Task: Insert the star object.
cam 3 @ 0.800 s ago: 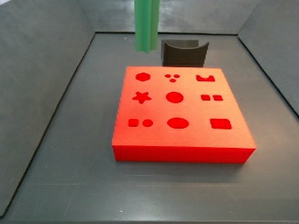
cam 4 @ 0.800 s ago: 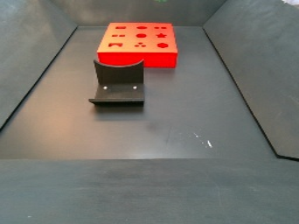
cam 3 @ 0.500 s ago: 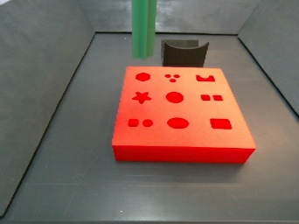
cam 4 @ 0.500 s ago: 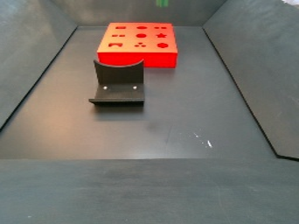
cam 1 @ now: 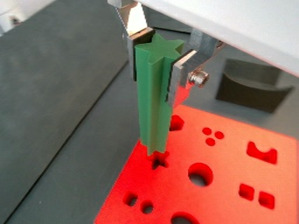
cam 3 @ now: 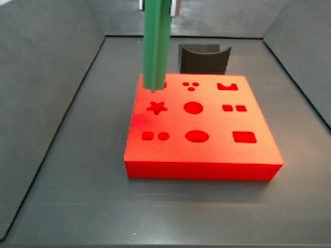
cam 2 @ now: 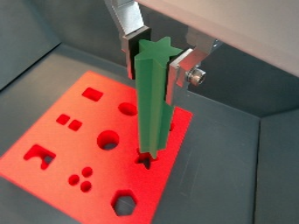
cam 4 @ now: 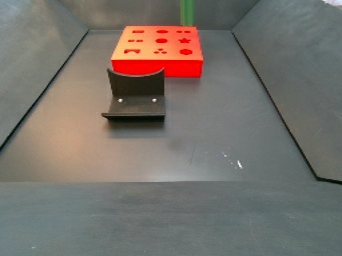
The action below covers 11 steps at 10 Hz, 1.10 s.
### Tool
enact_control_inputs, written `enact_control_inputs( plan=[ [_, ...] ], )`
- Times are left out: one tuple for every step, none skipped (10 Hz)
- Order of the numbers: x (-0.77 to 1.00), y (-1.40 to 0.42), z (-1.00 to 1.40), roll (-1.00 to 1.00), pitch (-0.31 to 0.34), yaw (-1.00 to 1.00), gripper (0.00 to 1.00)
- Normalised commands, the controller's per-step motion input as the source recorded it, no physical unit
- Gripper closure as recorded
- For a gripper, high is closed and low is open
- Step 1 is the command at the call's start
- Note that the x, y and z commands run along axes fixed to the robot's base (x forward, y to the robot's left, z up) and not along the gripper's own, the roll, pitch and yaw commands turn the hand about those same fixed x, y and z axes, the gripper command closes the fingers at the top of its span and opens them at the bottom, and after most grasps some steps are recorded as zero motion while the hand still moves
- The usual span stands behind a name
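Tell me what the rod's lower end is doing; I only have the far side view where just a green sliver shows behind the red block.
Observer: In both wrist views the star object hangs upright, its lower end still above the star hole in the red block.
Operator: Confirm the grip.
Observer: The gripper clamps the rod's top between its silver fingers.
Operator: Report whether it is seated.
Observer: Not seated; in a side view the whole rod stands above the block.
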Motion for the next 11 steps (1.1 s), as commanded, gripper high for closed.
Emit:
enact_control_inputs(
  plan=[
    [0.21, -0.08, -0.16, -0.15, -0.15, -0.74, 1.0],
    [0.25, -0.06, -0.11, -0.16, -0.16, -0.72, 1.0],
    [0.17, 0.0, -0.02, -0.08, -0.07, -0.47, 1.0],
    [0.0, 0.0, -0.03, 0.0, 0.0, -0.18, 1.0],
    [-0.06, 0.05, -0.07, 0.01, 0.0, -0.05, 1.0],
    [0.0, 0.0, -0.09, 0.06, 0.0, 0.0, 1.0],
    [0.22, 0.0, -0.29, 0.11, 0.0, 0.31, 1.0],
    [0.12, 0.0, -0.26, 0.09, -0.003, 0.4, 1.0],
    [0.07, 0.01, -0.26, 0.07, -0.019, 0.52, 1.0],
    [0.08, 0.0, -0.27, 0.0, -0.05, 0.69, 1.0],
    [0.0, 0.0, -0.01, 0.0, -0.021, 0.65, 1.0]
  ],
)
